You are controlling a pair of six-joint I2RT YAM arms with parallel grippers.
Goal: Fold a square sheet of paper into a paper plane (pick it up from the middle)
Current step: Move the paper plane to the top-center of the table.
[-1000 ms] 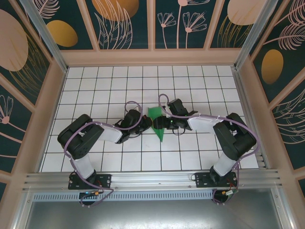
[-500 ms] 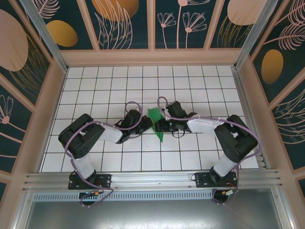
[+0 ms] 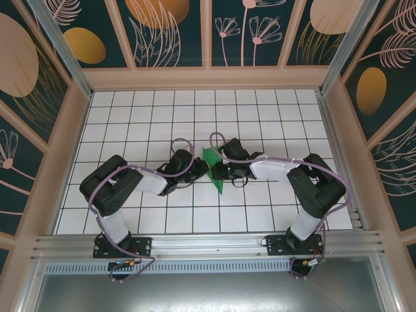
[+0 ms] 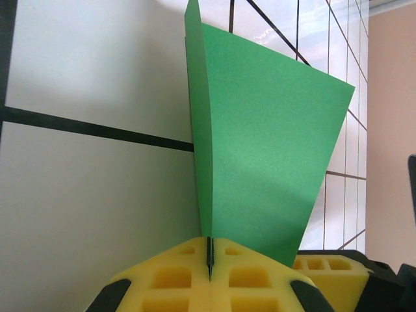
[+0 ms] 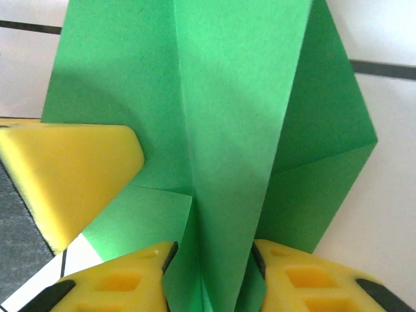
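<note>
The green sheet of paper (image 3: 214,168), creased into a pointed, partly made paper plane shape, stands on edge at the table's middle between both grippers. My left gripper (image 3: 202,169) is shut on its lower edge, the yellow pads (image 4: 170,276) pressed together on the paper (image 4: 266,149). My right gripper (image 3: 221,170) faces it from the right. In the right wrist view a raised centre fold of the paper (image 5: 227,130) runs between the right gripper (image 5: 211,276) pads, which stand partly apart at either side of the fold. The left gripper's pad (image 5: 71,175) shows there against the paper.
The white grid-tiled table (image 3: 273,117) is ringed by low tan walls (image 3: 208,78) with patterned panels. An aluminium rail (image 3: 208,246) runs along the near edge at the arm bases. Both arms reach inward, their forearms low over the middle tiles.
The right gripper has slid left onto the paper and its jaws have narrowed around the raised fold. The left gripper and the paper it holds have stayed in place.
</note>
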